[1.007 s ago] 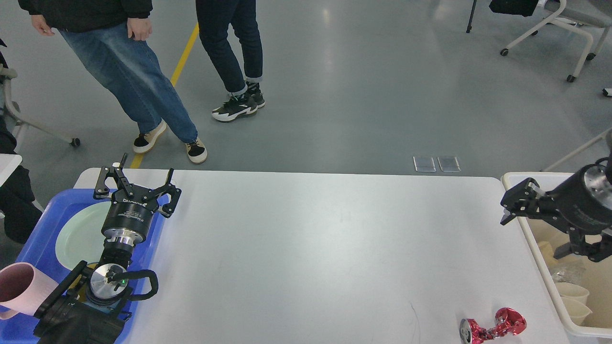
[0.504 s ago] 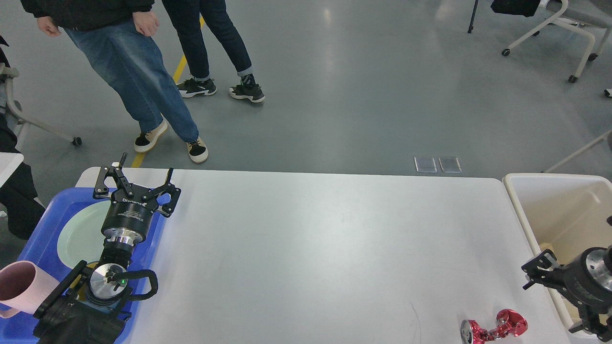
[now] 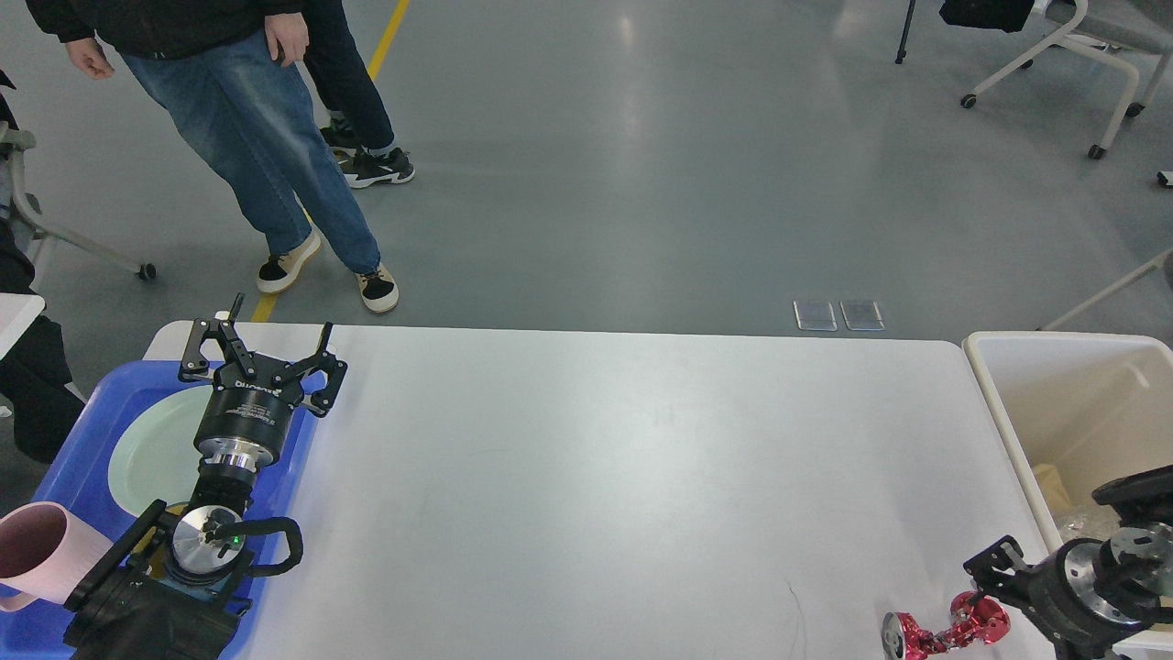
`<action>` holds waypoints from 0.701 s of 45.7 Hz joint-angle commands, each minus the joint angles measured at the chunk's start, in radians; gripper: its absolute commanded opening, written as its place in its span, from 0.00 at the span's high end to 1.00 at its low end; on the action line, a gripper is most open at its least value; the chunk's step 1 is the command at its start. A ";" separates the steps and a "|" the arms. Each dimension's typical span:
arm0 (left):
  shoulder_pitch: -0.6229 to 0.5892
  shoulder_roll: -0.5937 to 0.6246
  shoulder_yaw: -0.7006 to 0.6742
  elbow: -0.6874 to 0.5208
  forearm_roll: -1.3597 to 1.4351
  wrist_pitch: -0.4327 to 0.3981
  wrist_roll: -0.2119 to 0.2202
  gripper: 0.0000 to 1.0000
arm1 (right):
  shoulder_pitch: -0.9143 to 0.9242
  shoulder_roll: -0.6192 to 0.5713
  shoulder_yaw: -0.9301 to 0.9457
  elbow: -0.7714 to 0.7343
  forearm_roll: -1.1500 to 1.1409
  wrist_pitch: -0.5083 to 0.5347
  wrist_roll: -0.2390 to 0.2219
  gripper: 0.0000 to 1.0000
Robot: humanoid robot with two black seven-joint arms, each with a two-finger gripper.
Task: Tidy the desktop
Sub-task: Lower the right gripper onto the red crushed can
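The white desktop [image 3: 596,477] fills the middle of the head view. A crushed red can [image 3: 944,631] lies on it at the front right corner. My right gripper [image 3: 988,579] is low at that corner, just right of the can's right end and close to it, with its fingers spread; I cannot tell whether it touches the can. My left gripper [image 3: 264,337] is open and empty. It hangs over the far right corner of the blue tray [image 3: 82,458].
The blue tray at the left holds a pale green plate [image 3: 156,449] and a pink cup [image 3: 37,555]. A cream-white bin [image 3: 1008,412] with trash stands off the right edge. Two people [image 3: 275,165] stand beyond the far left corner. Wheeled chairs stand further back.
My right arm has swung from above the bin down and forward to the red can at the front right corner. The left arm has not moved. One person has walked left.
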 commanded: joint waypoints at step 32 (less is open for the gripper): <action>0.000 0.000 0.000 0.000 0.000 0.000 0.000 0.04 | -0.153 0.120 0.109 -0.158 0.001 -0.008 -0.007 0.48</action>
